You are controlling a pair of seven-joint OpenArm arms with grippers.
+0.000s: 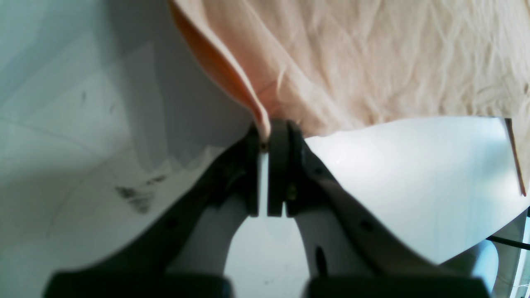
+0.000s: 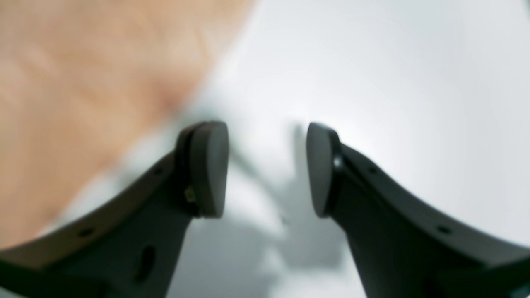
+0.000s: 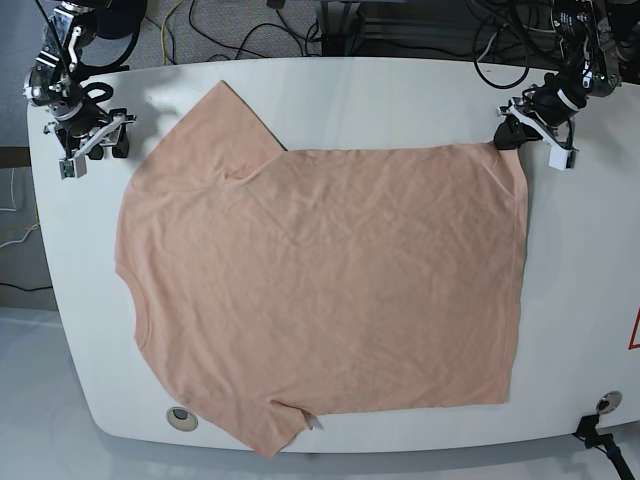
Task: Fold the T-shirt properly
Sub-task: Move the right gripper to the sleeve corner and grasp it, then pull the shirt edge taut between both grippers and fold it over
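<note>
The peach T-shirt (image 3: 320, 290) lies spread flat and slightly wrinkled on the white desk (image 3: 590, 280), covering most of its middle; in the base view its neck opening sits at about 9 o'clock, one sleeve reaches up toward 11 o'clock, the other sleeve pokes down near 6 o'clock, and the hem runs along the 3 o'clock side. The left gripper (image 3: 512, 135) is at about 2 o'clock in the base view, down at the top hem corner of the shirt. From the left wrist camera its jaws stand pressed together on that corner, a pinched fold of the peach cloth (image 1: 331, 62) rising from between the dark pads (image 1: 278, 165), with the rest of the fabric fanning out toward 12 and 2 o'clock over the desk. The right gripper (image 3: 88, 140) is at about 10 o'clock in the base view, just beside the upper sleeve and over bare desk, not touching the cloth. In the right wrist view its jaws stand well apart with nothing between the pads (image 2: 209, 169), and the shirt shows only as a blurred peach area at 10 o'clock. Dark cables (image 3: 250, 35) trail behind the desk's far edge at 12 o'clock.
</note>
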